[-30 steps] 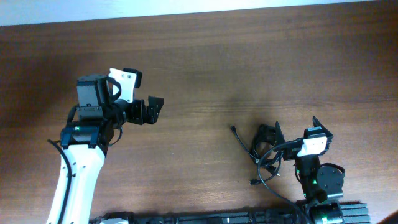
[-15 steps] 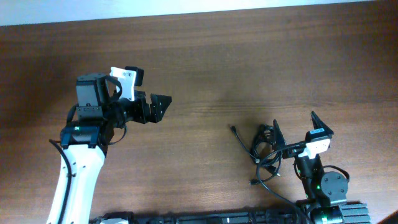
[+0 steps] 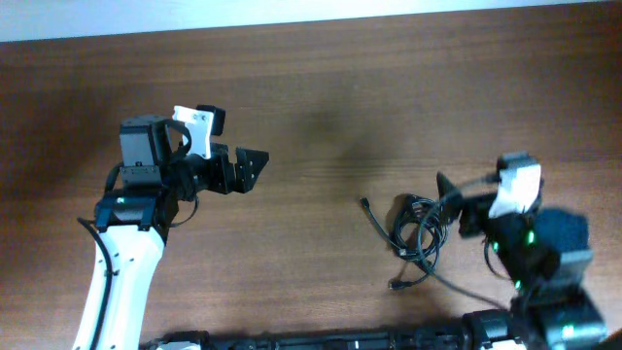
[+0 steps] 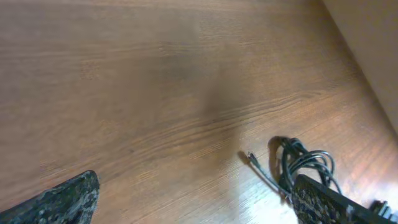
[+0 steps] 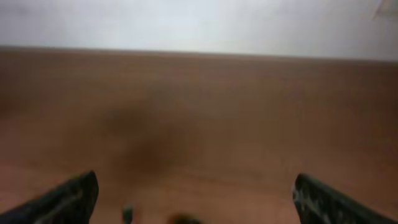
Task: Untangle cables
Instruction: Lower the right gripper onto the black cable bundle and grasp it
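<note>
A small tangle of thin black cables (image 3: 416,233) lies on the wooden table at the right, with plug ends sticking out to the upper left and lower left. It also shows in the left wrist view (image 4: 298,165). My right gripper (image 3: 455,202) is open, raised just right of the tangle, holding nothing; its wrist view is blurred, with only a plug tip (image 5: 127,213) at the bottom edge. My left gripper (image 3: 248,167) is open and empty, far left of the cables, pointing toward them.
The brown wooden table (image 3: 330,107) meets a pale wall along its back edge. A black ribbed base (image 3: 389,340) runs along the front edge near the right arm.
My right arm has lifted and swung up and right, away from the tangle, with its jaws staying open. The cables stayed on the table. My left gripper moved slightly right, then held still.
</note>
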Available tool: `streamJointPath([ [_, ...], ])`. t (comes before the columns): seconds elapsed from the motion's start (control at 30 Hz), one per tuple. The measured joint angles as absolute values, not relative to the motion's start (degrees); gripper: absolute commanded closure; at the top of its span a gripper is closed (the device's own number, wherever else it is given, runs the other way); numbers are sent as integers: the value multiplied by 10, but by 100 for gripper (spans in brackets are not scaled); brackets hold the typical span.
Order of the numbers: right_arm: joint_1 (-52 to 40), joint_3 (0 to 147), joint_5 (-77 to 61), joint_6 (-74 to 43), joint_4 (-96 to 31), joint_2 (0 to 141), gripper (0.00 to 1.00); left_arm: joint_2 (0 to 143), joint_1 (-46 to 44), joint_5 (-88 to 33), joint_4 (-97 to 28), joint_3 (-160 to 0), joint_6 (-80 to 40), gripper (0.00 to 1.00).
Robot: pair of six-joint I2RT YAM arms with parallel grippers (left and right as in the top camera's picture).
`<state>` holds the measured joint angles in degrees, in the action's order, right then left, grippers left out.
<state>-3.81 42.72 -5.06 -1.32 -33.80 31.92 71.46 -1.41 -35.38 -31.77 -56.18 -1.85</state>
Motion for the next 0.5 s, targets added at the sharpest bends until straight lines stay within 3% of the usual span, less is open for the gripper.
streamJointPath([
  [0.13,-38,515,-54,-13,-422,401,1,715,-14,-324,-343,-562,-18,1],
  [0.5,-38,537,-120,-17,-425,506,1,715,-14,-301,-347,-562,-18,1],
])
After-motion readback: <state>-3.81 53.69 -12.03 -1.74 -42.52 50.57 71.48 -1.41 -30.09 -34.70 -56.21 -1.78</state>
